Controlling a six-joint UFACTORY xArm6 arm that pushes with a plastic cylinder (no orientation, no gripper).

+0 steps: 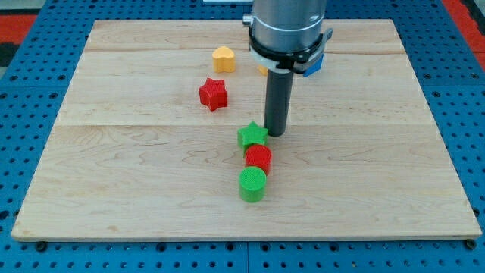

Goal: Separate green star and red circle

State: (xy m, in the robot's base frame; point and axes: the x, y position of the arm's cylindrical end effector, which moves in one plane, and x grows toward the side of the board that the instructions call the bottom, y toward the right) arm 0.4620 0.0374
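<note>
My tip [275, 134] beside green star [252, 136], touching.

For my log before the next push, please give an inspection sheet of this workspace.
Surface: wooden board, flat, on a blue pegboard.
Job's things: green star touching red circle, in a row with the green circle.
Clutter: red star; yellow block; another yellow block partly hidden behind the rod.
End effector: my tip at the green star's right edge.
Cables: nothing seen.
Surroundings: red patches at the top corners.
</note>
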